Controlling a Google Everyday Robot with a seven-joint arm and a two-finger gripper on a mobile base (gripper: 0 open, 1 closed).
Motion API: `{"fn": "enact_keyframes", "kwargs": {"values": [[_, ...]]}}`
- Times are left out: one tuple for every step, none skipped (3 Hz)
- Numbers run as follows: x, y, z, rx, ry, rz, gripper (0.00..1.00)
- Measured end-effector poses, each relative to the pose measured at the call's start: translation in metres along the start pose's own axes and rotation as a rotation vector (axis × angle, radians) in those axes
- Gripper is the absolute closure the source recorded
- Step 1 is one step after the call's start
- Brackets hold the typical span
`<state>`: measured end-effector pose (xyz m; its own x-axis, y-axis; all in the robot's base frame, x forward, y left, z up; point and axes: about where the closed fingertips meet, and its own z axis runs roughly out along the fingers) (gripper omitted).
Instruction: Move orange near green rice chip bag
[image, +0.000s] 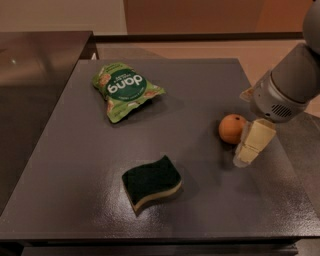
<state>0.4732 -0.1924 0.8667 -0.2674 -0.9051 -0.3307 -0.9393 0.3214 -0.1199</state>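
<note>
The orange (231, 128) sits on the dark grey table (200, 90) at the right side. The green rice chip bag (125, 89) lies crinkled at the back left of the table, well apart from the orange. My gripper (253, 143), cream-coloured below a grey wrist, hangs low over the table right against the orange's right side, partly overlapping it in view. It holds nothing that I can see.
A dark green sponge (151, 183) with a cream underside lies at the front middle. The table's right edge runs close behind the gripper. A dark counter (35, 75) adjoins the table on the left.
</note>
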Motion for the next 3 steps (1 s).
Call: {"fn": "enact_keyframes", "kwargs": {"values": [[0.0003,-0.0035,0.0094,-0.004,-0.006,0.017,0.18],[0.0005,-0.0068,0.0138,-0.008,-0.008,0.040,0.41],[0.0007,-0.0103,0.0147,-0.025,-0.028,0.081,0.64]]}}
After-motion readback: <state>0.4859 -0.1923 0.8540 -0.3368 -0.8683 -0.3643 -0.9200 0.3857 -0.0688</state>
